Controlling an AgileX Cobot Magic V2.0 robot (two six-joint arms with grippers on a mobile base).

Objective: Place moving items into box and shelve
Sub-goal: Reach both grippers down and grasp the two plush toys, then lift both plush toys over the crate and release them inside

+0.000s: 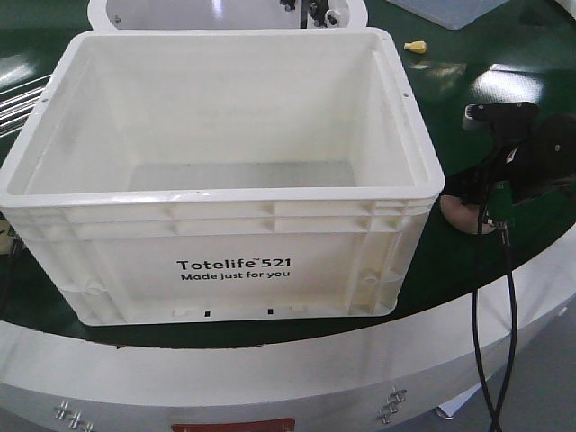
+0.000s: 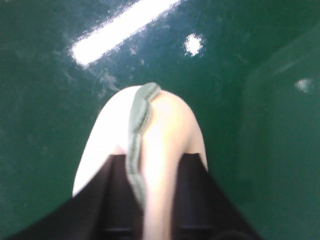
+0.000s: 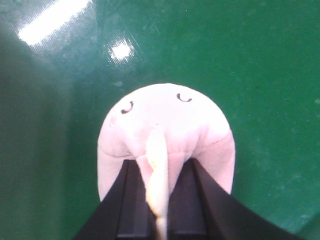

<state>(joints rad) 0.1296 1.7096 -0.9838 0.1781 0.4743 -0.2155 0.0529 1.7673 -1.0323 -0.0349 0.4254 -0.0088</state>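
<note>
Can't see whole box (image 1: 117, 256) floor (near wall blocks), rest bare. Gripping green-striped lump (image 2: 170, 132) in left jaws, pink lump (image 3: 165, 120) in right jaws.

Your left gripper (image 2: 157, 162) pinches a cream lump (image 2: 170, 130). Your right arm (image 1: 533, 162), at 3 o'clock in the front view, points down, right gripper (image 3: 160, 162) clamping a pink lump (image 3: 165, 120).

1. White crate (image 1: 225, 243), open top, black print "Totelife 521 Made just for you" on front wall; sits on green tabletop (image 1: 504, 72).
2. Right gripper (image 1: 484, 209) low, just beside crate's rt wall, down on pale lump (image 1: 461, 216); jaws closed on it.
3. Black cable (image 1: 490, 342) hangs past table edge.
4. Small yellow cone (image 1: 415, 45) near crate's rt rear corner, not touching.
5. Blue bin (image 1: 450, 11) at top edge.
</note>
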